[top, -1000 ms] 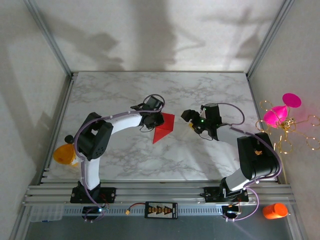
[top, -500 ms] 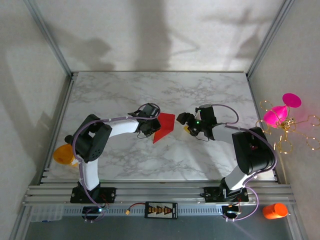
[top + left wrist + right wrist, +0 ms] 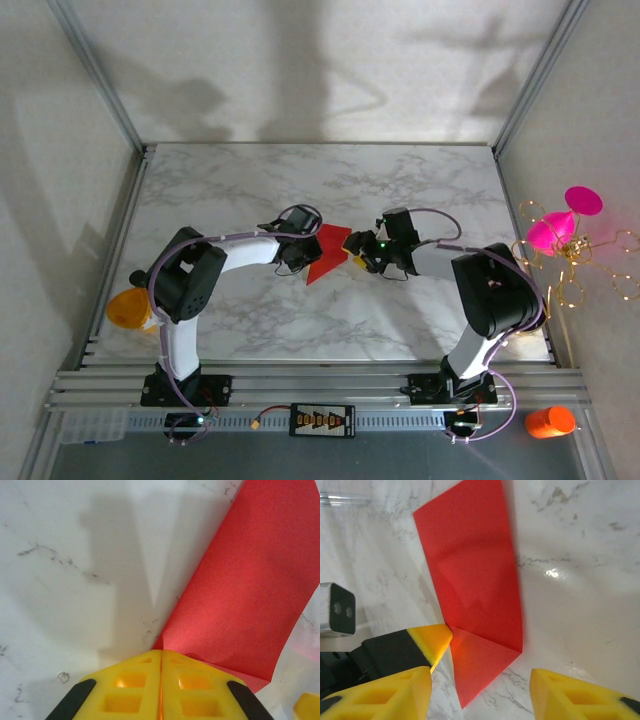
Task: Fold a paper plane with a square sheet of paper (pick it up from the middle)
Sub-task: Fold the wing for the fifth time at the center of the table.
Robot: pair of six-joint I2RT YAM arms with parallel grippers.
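Note:
The square sheet of paper (image 3: 328, 251), bright red and folded with a slanting crease, sits at the table's middle between both arms. My left gripper (image 3: 304, 254) is shut on its left edge; in the left wrist view the yellow fingertips (image 3: 150, 662) meet at the paper (image 3: 250, 590), which runs up and to the right. My right gripper (image 3: 361, 255) stands open just right of the sheet. In the right wrist view its two yellow fingers (image 3: 395, 695) flank the lower folded corner of the paper (image 3: 475, 580), with a left gripper fingertip (image 3: 432, 637) touching the crease end.
A magenta cone ornament (image 3: 560, 228) with gold wire lies off the table's right edge. An orange bottle (image 3: 550, 421) stands at the near right, an orange object (image 3: 128, 310) by the left rail. The marble table (image 3: 420, 180) is bare behind the arms.
My right gripper has moved left up to the paper and its jaws have narrowed. The left gripper has come down and shifted slightly left, nearly shut throughout.

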